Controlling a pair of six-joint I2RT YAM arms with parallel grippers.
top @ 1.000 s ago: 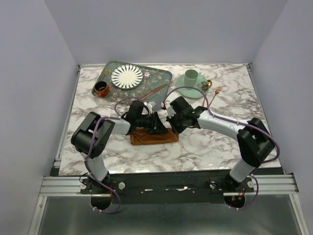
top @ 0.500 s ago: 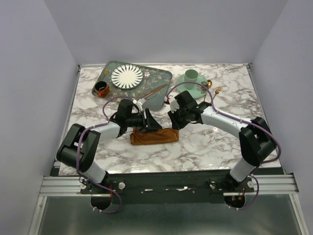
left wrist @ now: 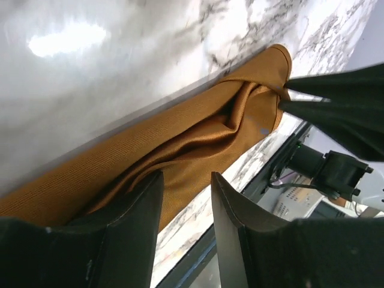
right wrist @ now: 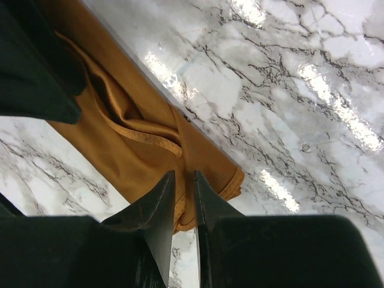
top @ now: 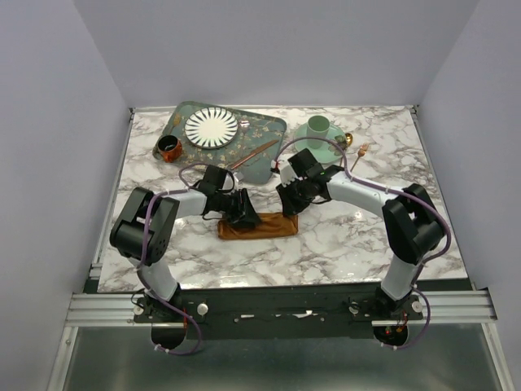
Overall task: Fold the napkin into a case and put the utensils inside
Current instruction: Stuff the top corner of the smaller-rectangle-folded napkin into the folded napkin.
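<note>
The rust-orange napkin (top: pixel 259 226) lies folded into a long narrow strip on the marble, with loose creases along its top. My left gripper (top: pixel 245 215) is open, its fingers straddling the strip's left half (left wrist: pixel 198 132). My right gripper (top: pixel 290 204) is at the strip's right end, its jaws nearly closed but not yet gripping the cloth (right wrist: pixel 150 150). A copper knife-like piece (top: pixel 253 152) lies across the tray's edge. A spoon (top: pixel 348 140) and a fork (top: pixel 361 151) lie by the saucer.
A patterned green tray (top: pixel 275 124) at the back holds a striped plate (top: pixel 212 127). An orange cup (top: pixel 168 148) stands left of it. A mint cup (top: pixel 318 125) sits on a saucer (top: pixel 307 138) at the back right.
My left gripper pulled back to the upper left, then came down again onto the strip's left half. My right gripper shifted slightly left and down onto the strip's right end.
</note>
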